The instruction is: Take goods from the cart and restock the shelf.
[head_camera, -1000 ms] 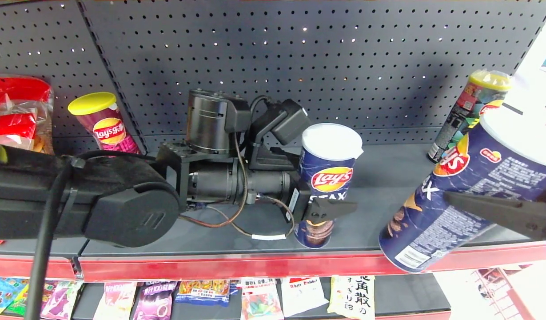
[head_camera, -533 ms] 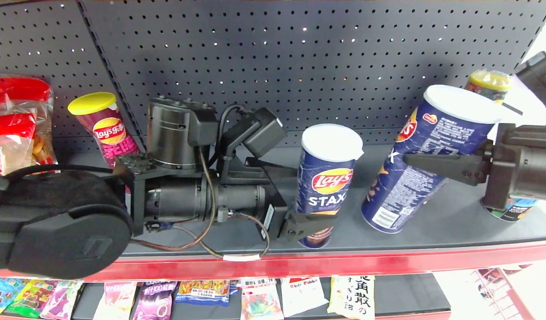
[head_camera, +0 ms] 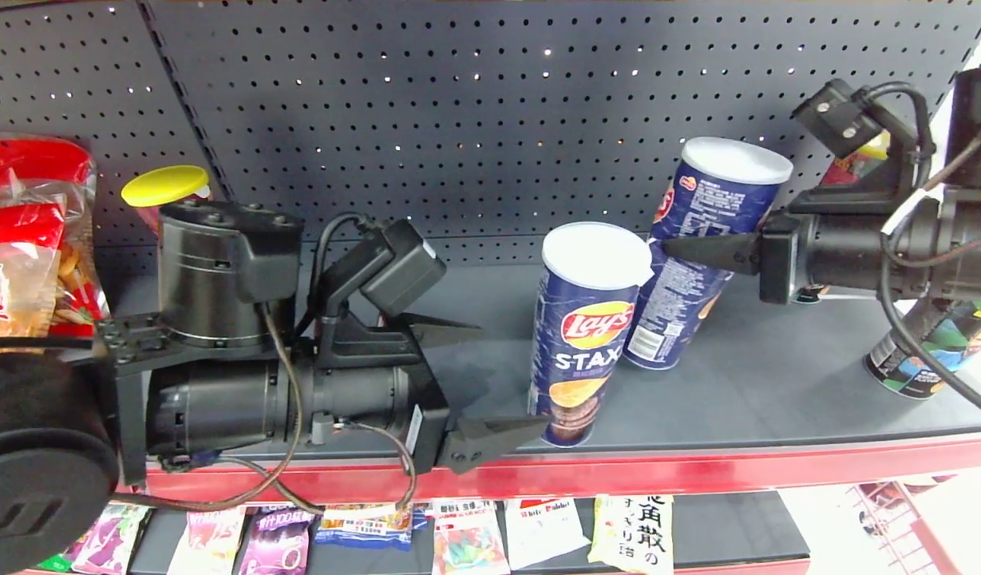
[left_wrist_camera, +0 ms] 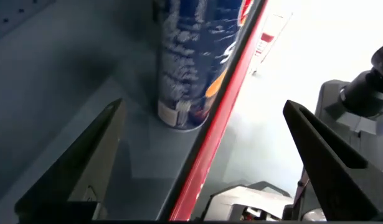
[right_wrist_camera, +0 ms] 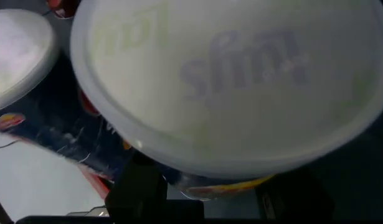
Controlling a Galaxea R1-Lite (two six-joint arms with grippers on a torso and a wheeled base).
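Note:
A blue chip can (head_camera: 590, 335) with a white lid stands upright near the shelf's front edge. My left gripper (head_camera: 506, 375) is open just left of it, not touching it. The left wrist view has the same can (left_wrist_camera: 191, 62) beyond the spread fingers (left_wrist_camera: 85, 168). My right gripper (head_camera: 698, 247) is shut on a second blue can (head_camera: 698, 231), which tilts and sits behind and to the right of the first, its base low on the shelf. In the right wrist view that can's white lid (right_wrist_camera: 228, 81) is close up, with the first can's lid (right_wrist_camera: 17, 56) beside it.
A pink can with a yellow lid (head_camera: 167, 184) and red snack bags (head_camera: 27, 216) stand at the shelf's left. A dark patterned can (head_camera: 921, 359) is at the right. The pegboard (head_camera: 490, 120) backs the shelf, the red lip (head_camera: 698, 471) fronts it, and packets (head_camera: 458, 535) hang below.
My left gripper has drawn back from the upright can to the left. The right gripper has carried the second can in from the front right onto the shelf.

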